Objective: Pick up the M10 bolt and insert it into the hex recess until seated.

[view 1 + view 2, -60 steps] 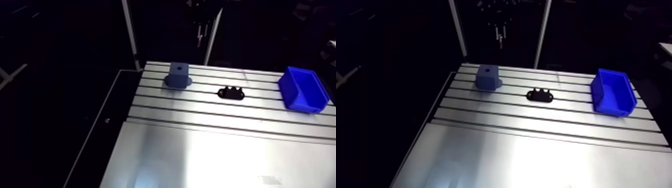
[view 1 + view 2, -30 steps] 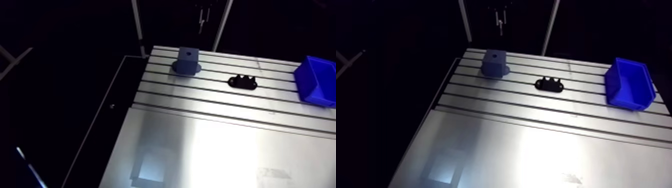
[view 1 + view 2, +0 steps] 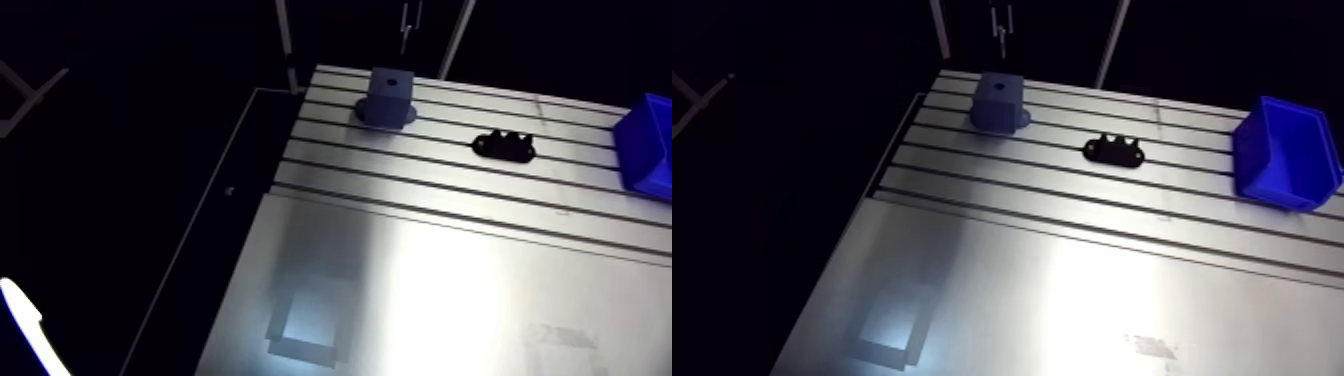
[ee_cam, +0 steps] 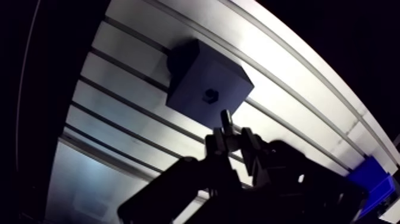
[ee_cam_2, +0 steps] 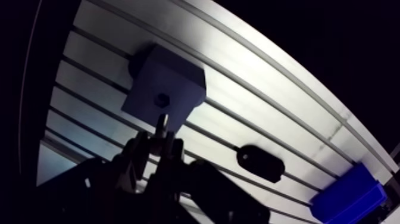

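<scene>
Across both arm views spreads the slotted aluminium desk (image 3: 1072, 290), its far part cut by long parallel grooves and its near part a smooth plate with bright glare on it. At the desk's far right corner sits a blue open bin (image 3: 1284, 192), set on the grooved part and well apart from everything else. Toward the far left, also on the grooves, stands a dark blue-grey block (image 3: 999, 102) with a wider foot at its base and a flat top face.

In the wrist view the hand (image 4: 233, 140) hangs above the desk just beside that block, on the side away from the desk's far edge. Its two fingers (image 4: 249, 142) are pressed in on the shank of the M10 bolt (image 4: 225, 121), which sticks out past the fingertips and points toward the block's top. Between block and bin, closer to the block, lies a small black bracket (image 3: 1115, 150), flat on the grooves, with a lobed upper edge.

Near the middle of the block's top face is the hex recess (image 4: 210, 94), a small dark socket. From the wrist view the bolt's tip lines up with the edge of the block, just short of the recess. Whether it touches the block cannot be told.
</scene>
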